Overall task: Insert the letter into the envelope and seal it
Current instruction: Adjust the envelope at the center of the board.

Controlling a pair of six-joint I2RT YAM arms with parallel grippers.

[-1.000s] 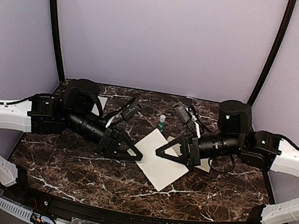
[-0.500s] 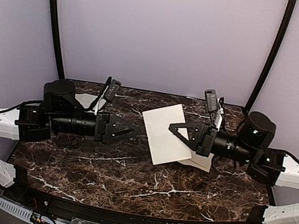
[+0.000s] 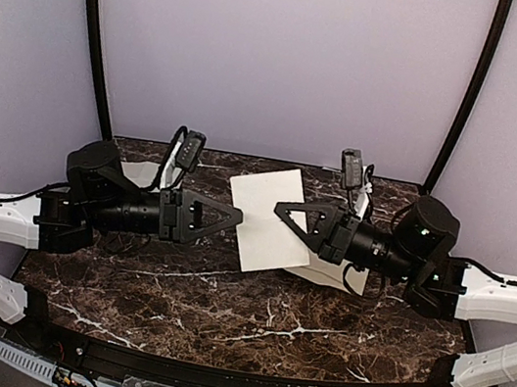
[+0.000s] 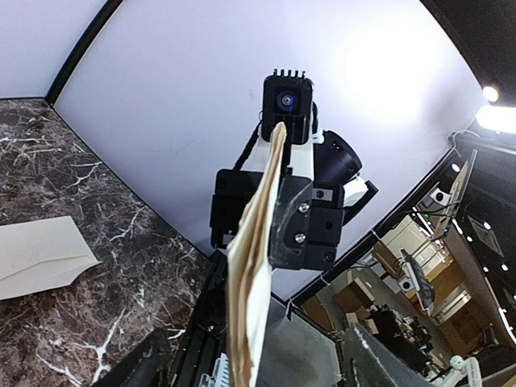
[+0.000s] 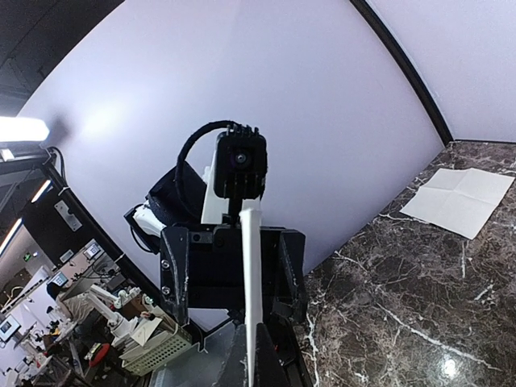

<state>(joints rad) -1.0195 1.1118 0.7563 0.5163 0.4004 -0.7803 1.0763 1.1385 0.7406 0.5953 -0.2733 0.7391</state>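
On the envelope (image 3: pixel 264 219), right side: right fingers (image 3: pixel 306 206) clenched, holding it clear of the desk (image 3: pixel 220 306). Just left of it, left fingers (image 3: pixel 226 210) released, spread. Well left of envelope, letter (image 5: pixel 459 201) lying flat.

In both wrist views, the envelope (image 3: pixel 251 227) edge-on: faces unreadable, lower end cut off at each bottom edge. From above, flap and emblem too faint to make out. Fingers (image 4: pixel 149 363) of the left end effector (image 3: pixel 232 221) blurred and cropped in its own view. Partly behind the left arm (image 3: pixel 126 211): the letter (image 3: pixel 146 173). Mostly under the right arm (image 3: pixel 378 248): a pale sheet (image 3: pixel 325 269) on the worktop (image 3: pixel 220 306), cropped at the left wrist view's edge; cannot tell what kind.
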